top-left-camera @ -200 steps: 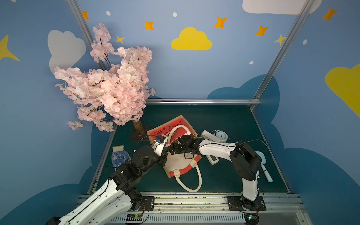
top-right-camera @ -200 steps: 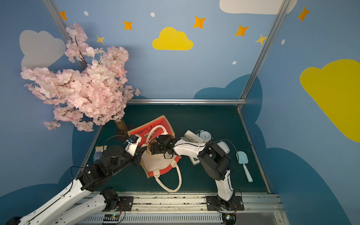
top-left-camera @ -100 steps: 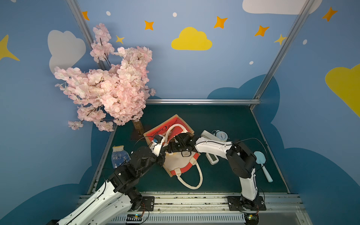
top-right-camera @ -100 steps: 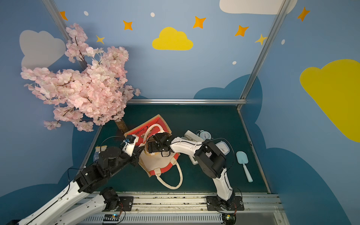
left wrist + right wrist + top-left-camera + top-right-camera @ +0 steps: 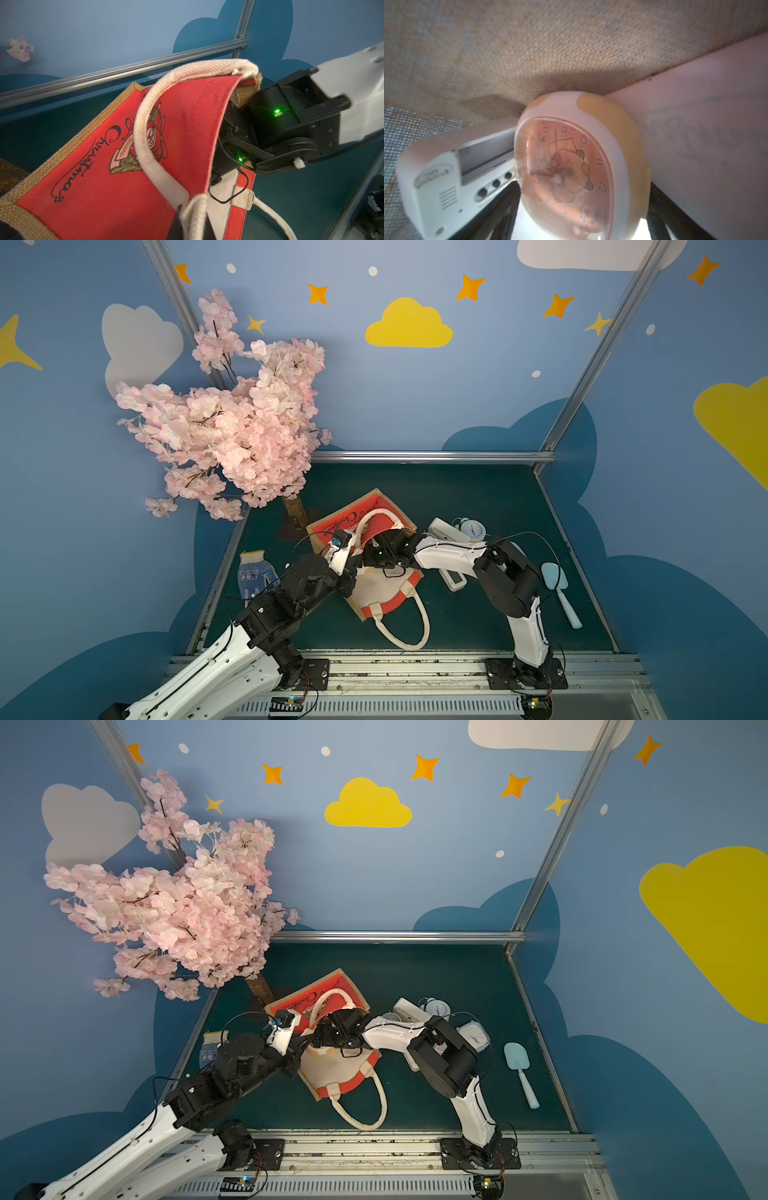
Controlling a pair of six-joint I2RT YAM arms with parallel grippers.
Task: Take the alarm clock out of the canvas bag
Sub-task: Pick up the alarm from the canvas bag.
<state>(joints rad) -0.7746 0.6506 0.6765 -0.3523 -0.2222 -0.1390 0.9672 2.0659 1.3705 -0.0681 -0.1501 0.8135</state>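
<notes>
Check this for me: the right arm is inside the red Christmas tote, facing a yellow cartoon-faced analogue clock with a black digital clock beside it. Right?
Not quite: the boxy plastic digital clock beside the yellow cartoon-faced analogue clock is white, not black; the right wrist view shows it. The rest stands.

Right jaws — hidden inside the canvas bag [image 5: 376,593] in both top views.
</notes>
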